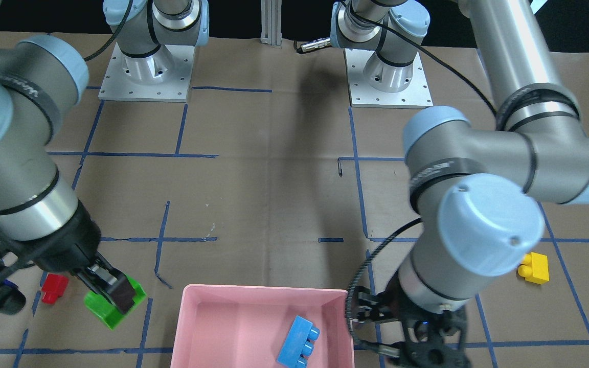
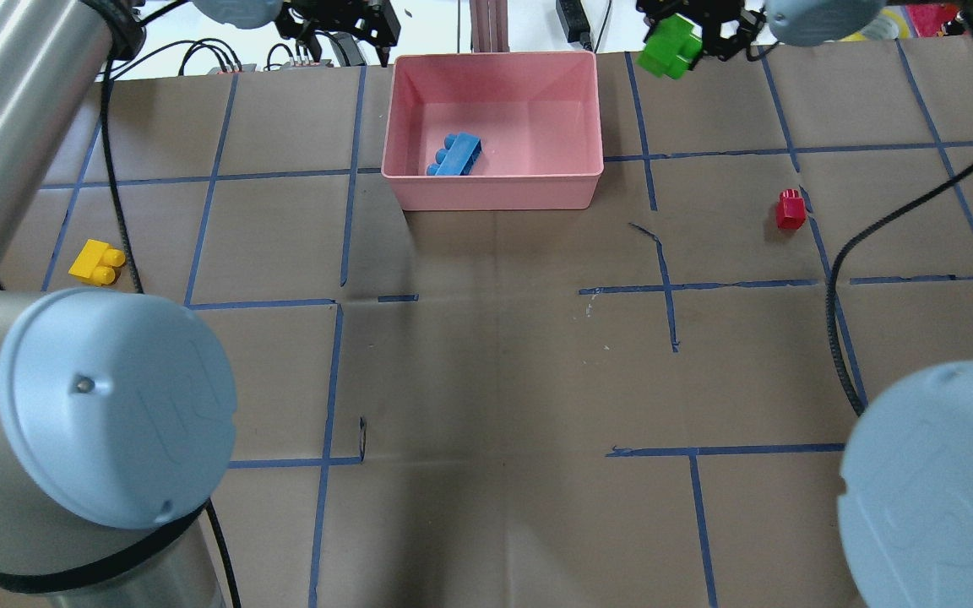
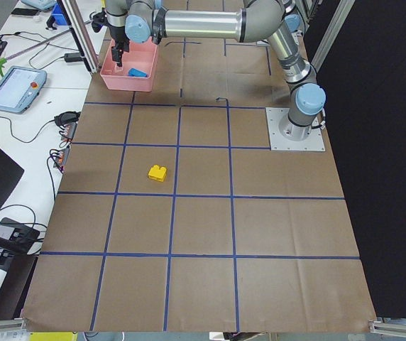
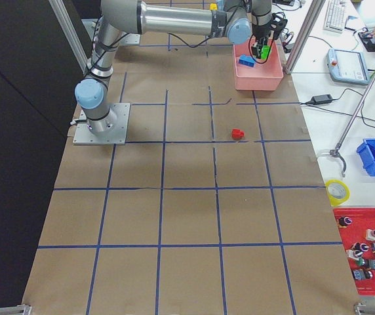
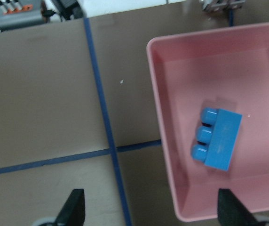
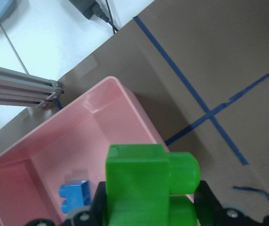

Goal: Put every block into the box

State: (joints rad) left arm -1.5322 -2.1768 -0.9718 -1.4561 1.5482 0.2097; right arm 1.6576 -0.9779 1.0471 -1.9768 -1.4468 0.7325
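Holding the green block (image 6: 139, 183) in the right gripper (image 1: 118, 296), fingers closed tight on its studs and the flat side opposite them, studs pointing out sideways. Kept up above the table (image 2: 495, 380), just beside the right end of the pink box (image 2: 495, 175), not over it.

Inside the box: only the blue block (image 2: 455, 155), flat on the bottom, left of the middle and nr the wall on the robot's side, its three studs turned sideways. Not touching any wall, as far as can be seen.

In the left gripper (image 5: 153, 212): nothing. Fingers (image 5: 75, 209) spread wide apart. Hanging over the left rim of the box, approx. half over the table and half over the box, w/ the blue block below and a bit to one side.

Lying on the table, outside the box:
- yellow block (image 2: 96, 262), on the left side, well apart from the box.
- red block (image 2: 790, 209), on the right side, just beside a blue tape line (image 2: 664, 287), closer to the robot than the green block and well apart from the box.
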